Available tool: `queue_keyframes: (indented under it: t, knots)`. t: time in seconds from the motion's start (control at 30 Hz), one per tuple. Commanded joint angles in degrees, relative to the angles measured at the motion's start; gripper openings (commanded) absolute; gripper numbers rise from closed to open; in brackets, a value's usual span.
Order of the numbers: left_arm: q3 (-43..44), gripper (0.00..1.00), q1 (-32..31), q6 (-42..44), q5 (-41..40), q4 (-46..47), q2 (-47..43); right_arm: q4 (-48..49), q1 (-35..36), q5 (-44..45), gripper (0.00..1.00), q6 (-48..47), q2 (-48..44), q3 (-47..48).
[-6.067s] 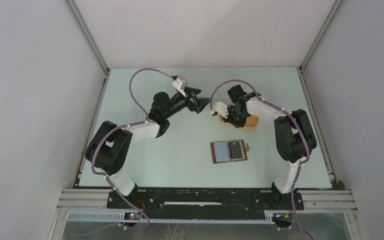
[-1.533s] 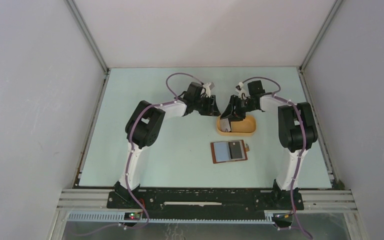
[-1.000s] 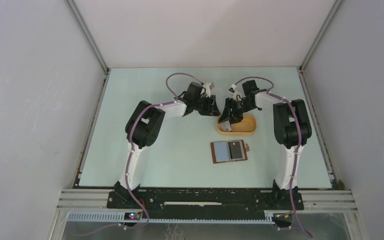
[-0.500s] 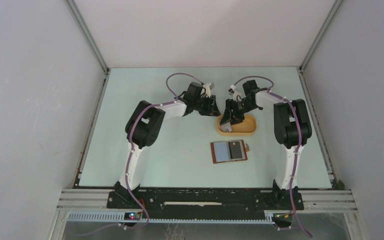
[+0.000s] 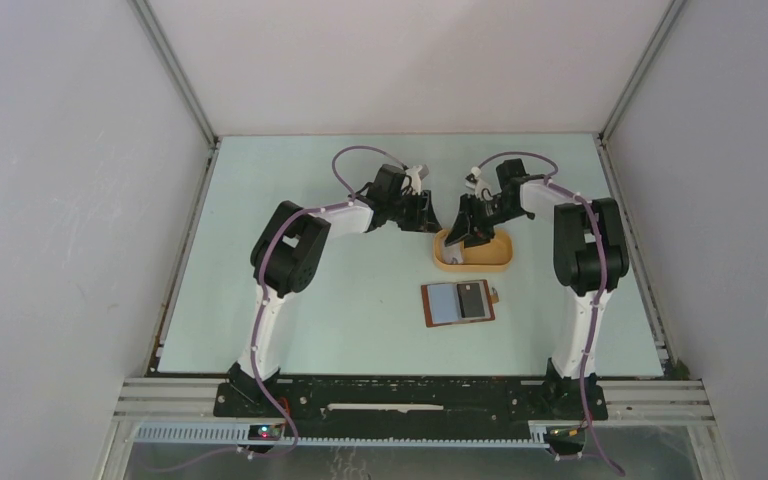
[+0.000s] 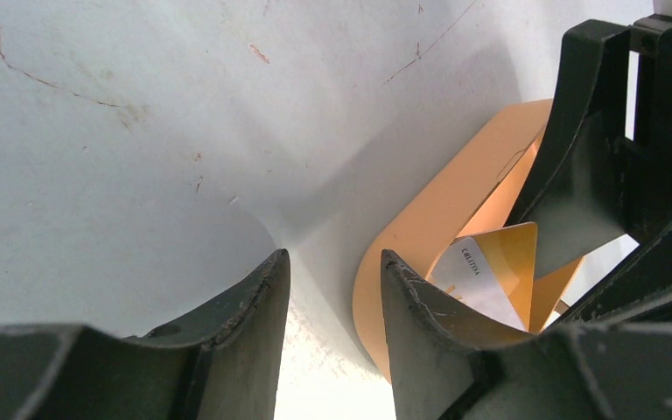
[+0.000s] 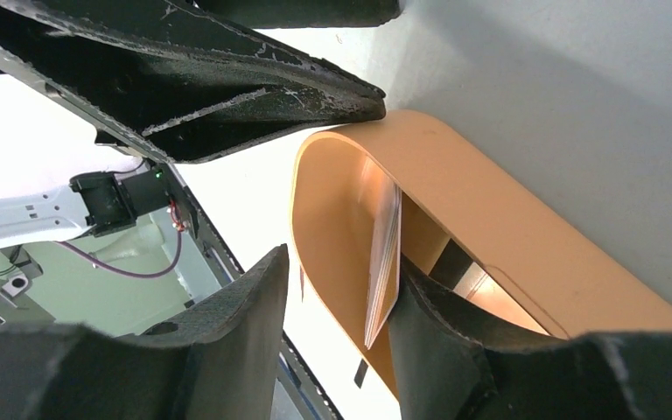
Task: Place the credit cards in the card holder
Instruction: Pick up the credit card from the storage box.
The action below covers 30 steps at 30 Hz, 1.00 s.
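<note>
Well, my right gripper [image 7: 341, 262] gapes empty around a credit card [image 7: 385, 254] upright in the tray [image 7: 490, 219]; closing askew could topple it.

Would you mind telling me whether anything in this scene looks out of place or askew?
Yes: inside the orange tray, the credit cards stand on edge, leaning against its wall instead of lying flat. The open right hand is down beside them.

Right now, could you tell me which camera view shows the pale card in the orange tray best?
The left wrist view: the card leans inside the tray with its printed face toward the lens. The right wrist view shows it edge-on, and the top view only a pale patch.
</note>
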Motion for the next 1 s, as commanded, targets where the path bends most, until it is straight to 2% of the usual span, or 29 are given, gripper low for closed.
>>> queue_keyframes:
  t: [0.0,0.47,0.6,0.77,0.87,0.97]
  knots:
    - [2.1,0.48,0.1,-0.4,1.3,0.2,0.0,-0.8,-1.1,-2.5,0.51,-0.6,-2.5,1.6]
    - [1.9,0.48,0.2,-0.5,1.5,0.4,-0.1,-1.2,-3.2,-2.0,0.42,-0.3,-1.6,1.5]
    - [1.9,0.48,0.1,-0.4,1.4,0.3,0.0,-1.3,-3.6,-1.4,0.34,-0.3,-1.4,1.5]
    - [1.9,0.48,0.1,-0.5,1.4,0.4,-0.1,-1.5,-4.1,-1.1,0.31,-0.2,-1.5,1.5]
    - [1.8,0.48,0.3,-0.5,1.4,0.4,-0.1,-1.3,-4.5,-0.9,0.24,0.0,-1.6,1.3]
    - [1.6,0.48,0.2,-0.5,1.3,0.6,-0.2,-1.1,-4.8,0.1,0.09,0.4,-2.0,1.0]
